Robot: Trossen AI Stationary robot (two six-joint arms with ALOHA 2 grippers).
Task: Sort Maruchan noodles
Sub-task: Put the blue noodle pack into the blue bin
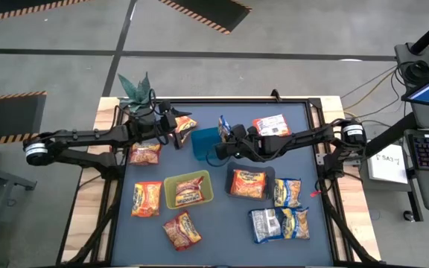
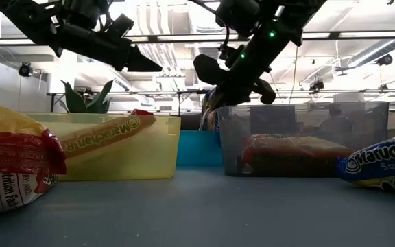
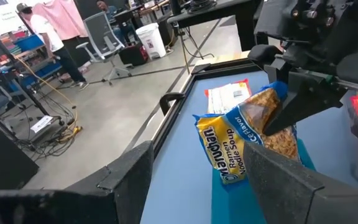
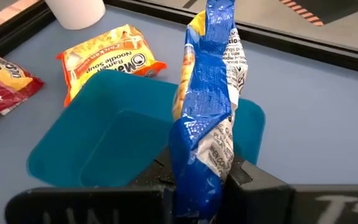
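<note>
Right wrist view shows the right gripper (image 4: 204, 186) pinching a blue-and-yellow noodle packet (image 4: 209, 106) by one end above the blue tray (image 4: 110, 134); the dangling packet could slip or miss the tray.

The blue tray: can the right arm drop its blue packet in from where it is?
Probably yes. The right gripper holds the blue packet upright at the blue tray's edge, the tray looks empty, and nothing lies between them.

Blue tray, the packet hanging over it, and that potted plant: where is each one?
Blue tray (image 4: 114, 134): right wrist view, bare floor.
Blue-and-yellow noodle packet (image 4: 207, 99): right wrist view, mid-wrapper, in right gripper (image 4: 197, 186).
Plant (image 1: 135, 91): high view, leaves.
</note>
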